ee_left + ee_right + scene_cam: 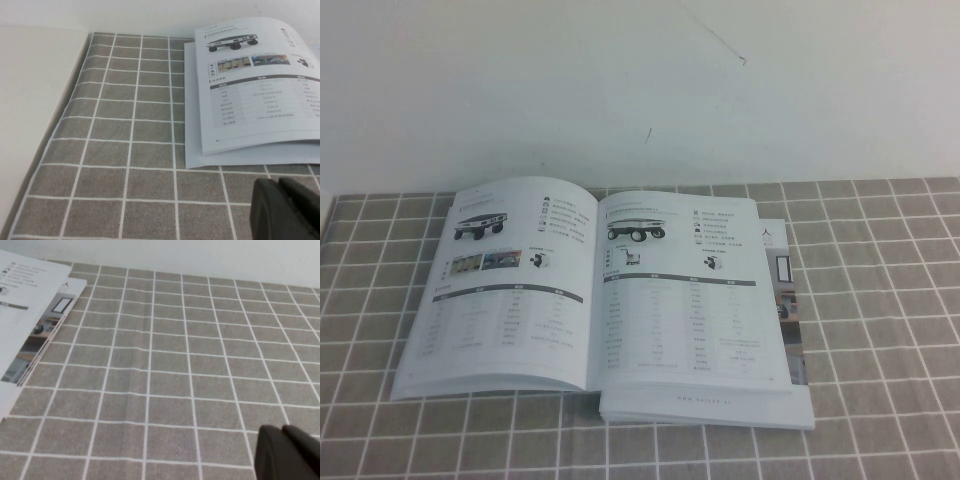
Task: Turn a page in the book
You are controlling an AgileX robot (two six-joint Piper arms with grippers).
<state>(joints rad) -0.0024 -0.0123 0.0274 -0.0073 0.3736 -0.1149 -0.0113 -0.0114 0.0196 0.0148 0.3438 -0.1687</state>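
Note:
The book lies open on the grey checked cloth, showing two pages with wheeled robots and tables. It also shows in the left wrist view and its right edge in the right wrist view. The page with red squares is out of view. My left gripper is shut and empty, well above the cloth near the book's front left corner. My right gripper is shut and empty over bare cloth to the right of the book. Neither gripper shows in the high view.
The grey checked cloth covers the table up to a white wall behind the book. A cream surface borders the cloth on the left.

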